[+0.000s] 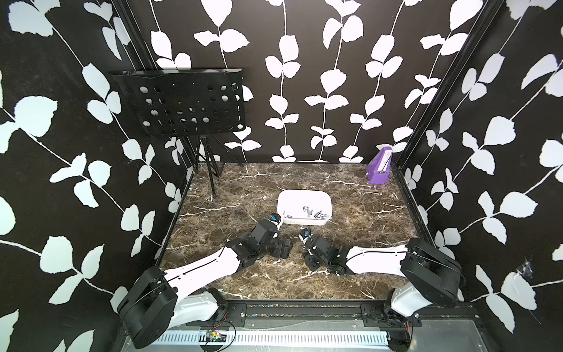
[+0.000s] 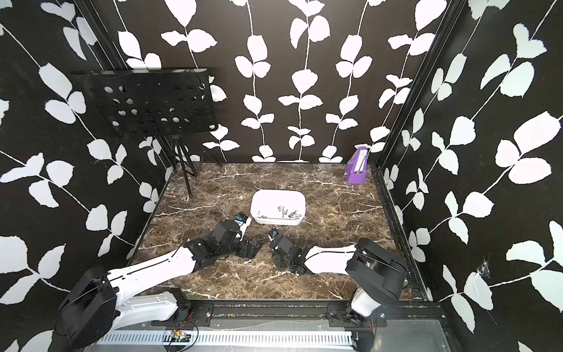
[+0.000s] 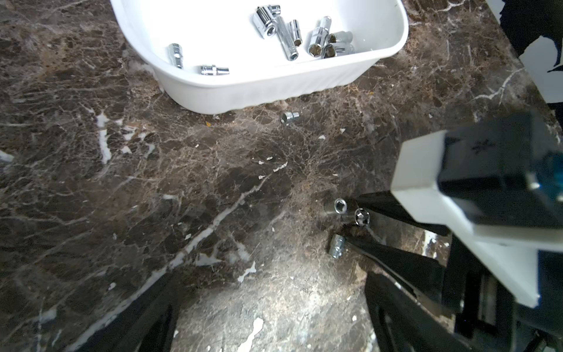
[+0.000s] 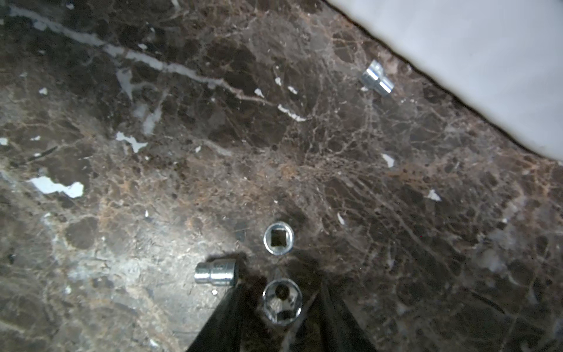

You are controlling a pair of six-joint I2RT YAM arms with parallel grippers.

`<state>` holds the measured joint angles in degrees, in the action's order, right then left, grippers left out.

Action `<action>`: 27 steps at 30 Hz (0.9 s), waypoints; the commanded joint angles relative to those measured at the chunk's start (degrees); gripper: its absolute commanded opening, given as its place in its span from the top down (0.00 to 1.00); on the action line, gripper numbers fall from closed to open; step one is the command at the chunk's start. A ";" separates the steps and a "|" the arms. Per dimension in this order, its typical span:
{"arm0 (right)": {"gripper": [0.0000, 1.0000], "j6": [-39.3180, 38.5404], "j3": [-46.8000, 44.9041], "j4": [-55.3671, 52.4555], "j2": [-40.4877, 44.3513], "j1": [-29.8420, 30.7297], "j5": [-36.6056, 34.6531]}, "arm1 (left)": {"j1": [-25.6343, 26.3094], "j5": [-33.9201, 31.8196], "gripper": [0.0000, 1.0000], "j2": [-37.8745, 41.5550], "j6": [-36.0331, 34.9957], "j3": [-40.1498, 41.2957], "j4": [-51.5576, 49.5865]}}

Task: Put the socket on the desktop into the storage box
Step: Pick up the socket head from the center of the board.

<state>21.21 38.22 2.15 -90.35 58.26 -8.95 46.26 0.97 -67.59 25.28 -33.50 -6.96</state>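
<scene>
Right wrist view: the right gripper [image 4: 281, 289] straddles an upright socket [image 4: 282, 300] on the desktop [image 4: 152, 183]. Its jaws are apart and, as far as I can tell, not pinching yet — a sliver of gap shows on one side. Just beside it sit a square-drive socket [image 4: 278, 238] and a lying socket [image 4: 215, 272]; a small socket [image 4: 377, 78] lies near the box [image 4: 487, 61]. Roughly eight sockets [image 3: 295, 32] rest inside the box, so I judge the job well past halfway — four left. The left gripper [image 3: 269, 280] hangs wide open, empty, near the box's corner. Shadow between the right jaws blurs any contact. In both top views the loose sockets barely show, partly behind the arms, and both wrist views cut the box off.
</scene>
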 commanded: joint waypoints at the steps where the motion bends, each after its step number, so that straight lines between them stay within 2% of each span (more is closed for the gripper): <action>1: 0.57 -0.11 1.82 -0.66 -0.88 0.29 -1.31 | 0.24 -0.53 0.06 0.88 0.12 0.01 -0.55; 11: 0.64 -0.24 1.95 -1.44 -0.88 0.34 -3.38 | 0.31 -0.49 0.06 0.84 0.19 -0.03 -0.60; 23: 0.65 -0.29 2.73 -1.74 -3.55 0.29 -2.71 | 0.30 -0.30 0.06 0.65 0.22 0.01 -0.51; 27: 0.68 -0.34 3.27 -2.33 -4.21 0.35 -2.82 | 0.28 -0.32 0.06 0.64 0.21 0.01 -0.51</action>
<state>21.19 40.45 1.87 -92.68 58.26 -11.00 46.26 0.97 -67.59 25.50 -33.50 -6.96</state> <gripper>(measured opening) 0.325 0.937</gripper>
